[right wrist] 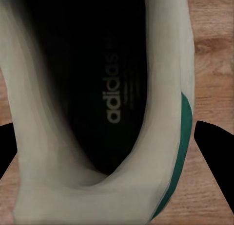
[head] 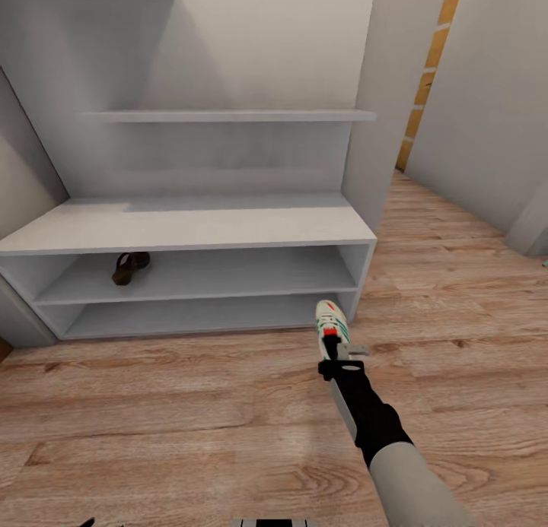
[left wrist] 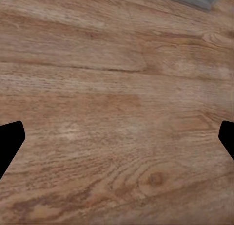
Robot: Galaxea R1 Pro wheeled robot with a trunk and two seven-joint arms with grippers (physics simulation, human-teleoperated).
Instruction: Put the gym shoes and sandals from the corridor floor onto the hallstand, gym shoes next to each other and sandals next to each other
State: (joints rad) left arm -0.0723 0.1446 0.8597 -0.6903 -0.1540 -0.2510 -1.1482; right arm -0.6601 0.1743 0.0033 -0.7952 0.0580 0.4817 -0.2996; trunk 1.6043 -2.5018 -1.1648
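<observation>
We hold one gym shoe (head: 332,320) in our right gripper (head: 332,350), fingers clamped on its heel end. Its long axis runs away from us, toe toward the rack (head: 190,234), heel at the fingers. It hangs just near of the rack's right end, over the floor (head: 190,413), roughly level with the lower shelves. The rack lies far and left of the shoe, so we judge the coming move a forward push leftward into a shelf. The shoe is white with green stripes and a red-orange tongue patch; the right wrist view looks into its dark opening (right wrist: 92,74). One brown sandal (head: 130,268) sits on the upper low shelf, far left. Our left gripper (left wrist: 117,142) hangs over bare planks, fingers apart, holding nothing.
</observation>
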